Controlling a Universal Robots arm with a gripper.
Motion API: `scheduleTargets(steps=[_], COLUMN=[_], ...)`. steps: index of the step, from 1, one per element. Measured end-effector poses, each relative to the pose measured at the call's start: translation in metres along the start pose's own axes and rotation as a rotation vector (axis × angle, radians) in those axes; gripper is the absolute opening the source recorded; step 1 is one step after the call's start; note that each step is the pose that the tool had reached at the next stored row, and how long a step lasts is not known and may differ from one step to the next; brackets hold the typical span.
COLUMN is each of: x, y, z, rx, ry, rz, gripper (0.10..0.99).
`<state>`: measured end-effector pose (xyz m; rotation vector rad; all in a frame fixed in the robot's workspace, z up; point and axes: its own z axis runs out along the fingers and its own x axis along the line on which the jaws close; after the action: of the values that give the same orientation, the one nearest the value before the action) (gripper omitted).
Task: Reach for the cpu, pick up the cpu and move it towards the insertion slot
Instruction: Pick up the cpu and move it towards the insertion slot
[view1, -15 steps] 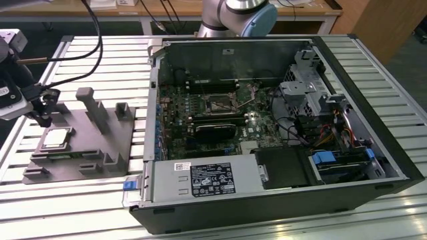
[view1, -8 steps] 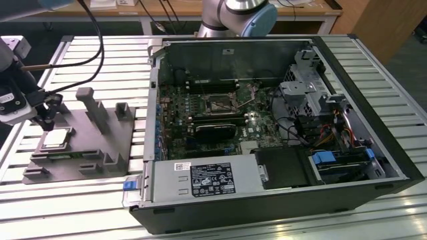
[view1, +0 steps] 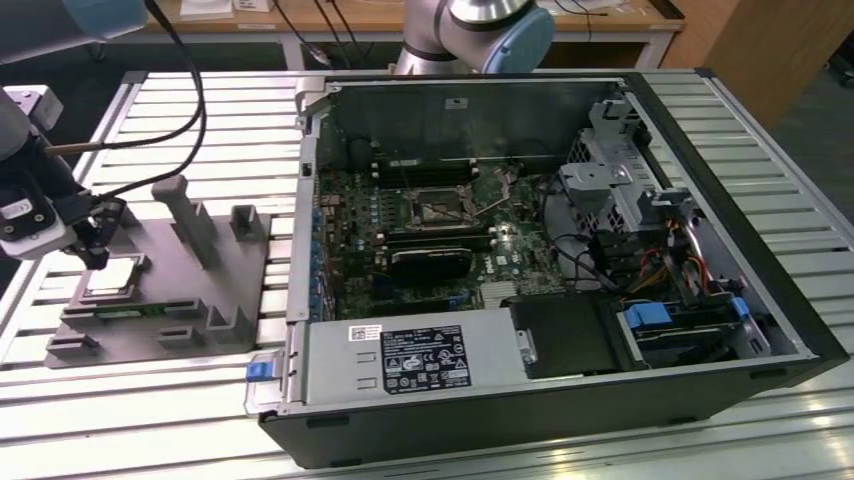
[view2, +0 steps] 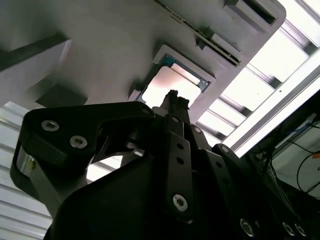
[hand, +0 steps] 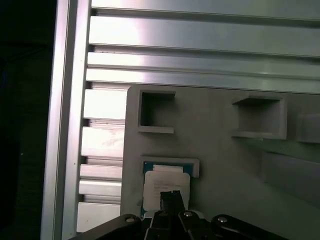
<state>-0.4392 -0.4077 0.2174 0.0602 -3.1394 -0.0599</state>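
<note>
The gripper (view2: 173, 98) looms nearest in both wrist views, its jaws drawn together, the tip poised right over the cpu (hand: 159, 181); contact cannot be told. The cpu lies flat in a square recess of the grey fixture block (view1: 200, 300) (1 tall post (view1: 180, 215) rises near it). The block rests on the slatted bench (view1: 200, 110), toward the exterior view's left of the open computer case (view1: 667, 400), whose board (view1: 521, 250) carries the insertion slot (view1: 438, 210), well apart.

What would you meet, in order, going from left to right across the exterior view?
cpu → tall grey post → insertion slot → blue drive bracket
</note>
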Motion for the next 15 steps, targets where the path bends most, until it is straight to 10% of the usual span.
scheduleTargets(steps=[15], x=[0.0029], y=[-0.0005], z=[0.0166], rx=[0.000], ry=[0.0004], rz=[-0.007], gripper=[0.106])
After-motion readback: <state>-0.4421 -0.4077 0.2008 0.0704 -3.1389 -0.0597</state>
